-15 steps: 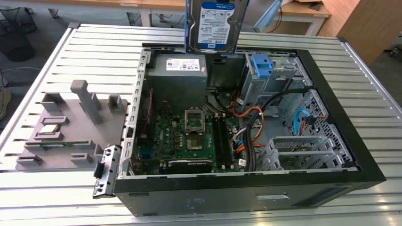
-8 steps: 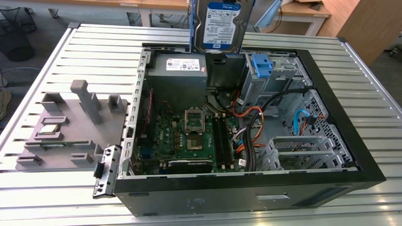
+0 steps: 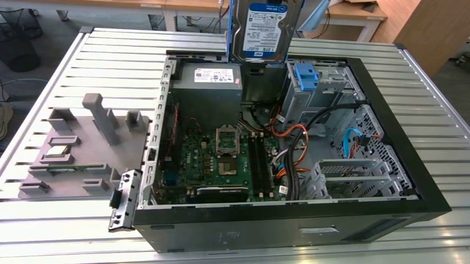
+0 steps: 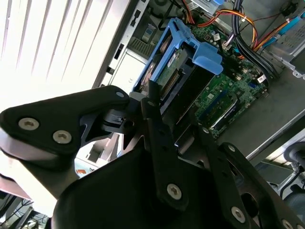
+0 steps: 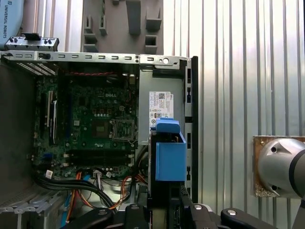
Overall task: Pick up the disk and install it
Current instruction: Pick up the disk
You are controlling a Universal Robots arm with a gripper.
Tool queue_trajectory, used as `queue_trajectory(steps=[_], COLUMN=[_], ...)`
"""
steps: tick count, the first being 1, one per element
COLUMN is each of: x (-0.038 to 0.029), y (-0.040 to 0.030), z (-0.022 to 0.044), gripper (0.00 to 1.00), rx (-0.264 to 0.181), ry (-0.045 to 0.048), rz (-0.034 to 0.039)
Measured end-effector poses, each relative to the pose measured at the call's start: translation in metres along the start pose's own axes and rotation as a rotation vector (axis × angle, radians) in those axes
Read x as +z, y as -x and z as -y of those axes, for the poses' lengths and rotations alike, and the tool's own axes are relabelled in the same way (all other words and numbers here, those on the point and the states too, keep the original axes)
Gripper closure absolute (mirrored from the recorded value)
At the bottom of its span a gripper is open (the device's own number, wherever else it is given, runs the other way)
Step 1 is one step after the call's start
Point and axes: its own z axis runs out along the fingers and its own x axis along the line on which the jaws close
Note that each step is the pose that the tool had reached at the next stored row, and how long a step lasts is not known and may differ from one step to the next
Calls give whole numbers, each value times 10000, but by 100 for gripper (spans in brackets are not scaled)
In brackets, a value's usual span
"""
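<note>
The gripper (image 4: 175, 125) hangs over the open computer case (image 3: 290, 223), clamped on the disk (image 3: 264, 30), held upright and seemingly clear of the case. The case lies on a slatted metal table (image 3: 110, 60), wooden desks (image 3: 354, 12) behind.

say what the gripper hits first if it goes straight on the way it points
Probably the edge of the power supply box, met by the disk the gripper holds; depth is unclear.

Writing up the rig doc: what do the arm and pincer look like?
Pincer: matte black flat linkage plates and bars, joined by silver screw heads. Arm near the wrist: rounded silver-grey metal housing, against a square plate.
</note>
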Motion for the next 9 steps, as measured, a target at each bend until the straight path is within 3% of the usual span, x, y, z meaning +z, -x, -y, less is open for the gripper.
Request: queue_trajectory(steps=[9], x=[-3], y=[-44], z=[0], gripper=[65], rx=[2], ry=[0], rz=[-31])
